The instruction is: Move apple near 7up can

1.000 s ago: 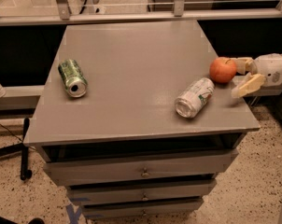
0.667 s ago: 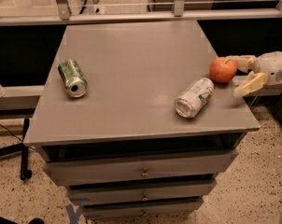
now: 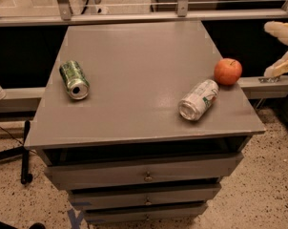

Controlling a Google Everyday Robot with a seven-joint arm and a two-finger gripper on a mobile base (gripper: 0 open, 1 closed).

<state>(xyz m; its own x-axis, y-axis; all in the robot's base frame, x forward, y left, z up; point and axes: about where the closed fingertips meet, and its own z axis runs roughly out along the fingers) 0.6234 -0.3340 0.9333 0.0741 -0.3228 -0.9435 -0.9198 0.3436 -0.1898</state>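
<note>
While the dark green can [image 3: 74, 79] lies on its side far left and doesn't matter, you've got the 7up can [image 3: 199, 99] lying right of centre on the cabinet top [image 3: 134, 46], with the apple [image 3: 228, 71] just beside its far end, near the right edge. Gripper [image 3: 283, 49] hangs off the cabinet's right side, fingers spread, holding nothing, clear of the apple. I'd call placement done; next you only need to stay clear, since a nudge could roll it.

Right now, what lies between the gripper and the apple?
Nothing: in the camera view the stretch from the open gripper, right of the table, to the apple is bare.
</note>
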